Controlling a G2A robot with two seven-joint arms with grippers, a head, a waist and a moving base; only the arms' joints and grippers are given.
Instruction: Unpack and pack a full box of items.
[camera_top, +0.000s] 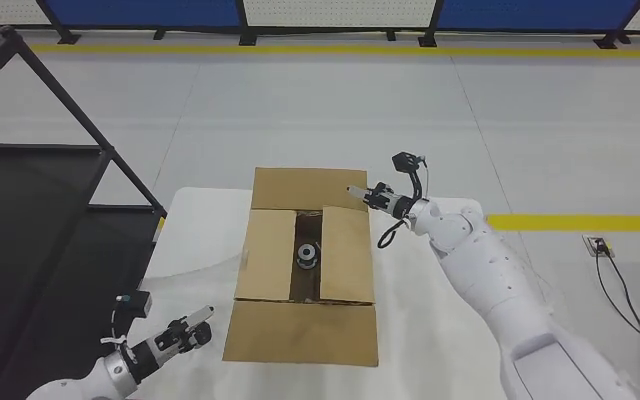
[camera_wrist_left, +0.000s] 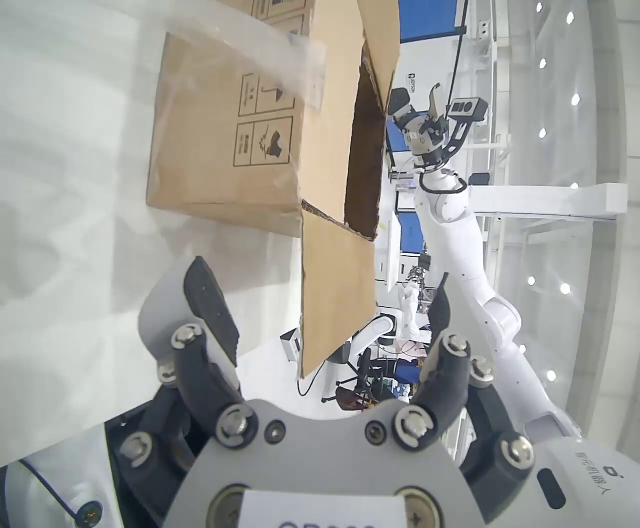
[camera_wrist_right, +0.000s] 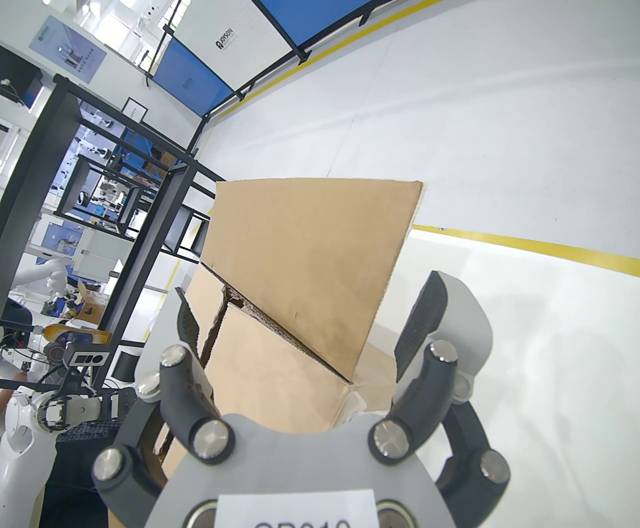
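Note:
A cardboard box (camera_top: 300, 330) stands on the white table with its far flap (camera_top: 308, 187) and near flap laid outward. The two inner flaps are partly raised, and a dark round item (camera_top: 307, 254) lies in the gap between them. My right gripper (camera_top: 363, 192) is open at the far right corner of the box. In its wrist view the far flap (camera_wrist_right: 310, 260) runs between the fingers (camera_wrist_right: 425, 315) of the right gripper (camera_wrist_right: 305, 325). My left gripper (camera_top: 200, 328) is open beside the near left corner, apart from the box (camera_wrist_left: 225, 125), and the left gripper (camera_wrist_left: 325, 310) holds nothing.
A black metal rack (camera_top: 60, 200) stands left of the table. Loose clear tape (camera_wrist_left: 280, 55) hangs off the box side. The white table (camera_top: 200, 240) has bare room left and right of the box. A yellow floor line (camera_top: 570, 222) runs on the right.

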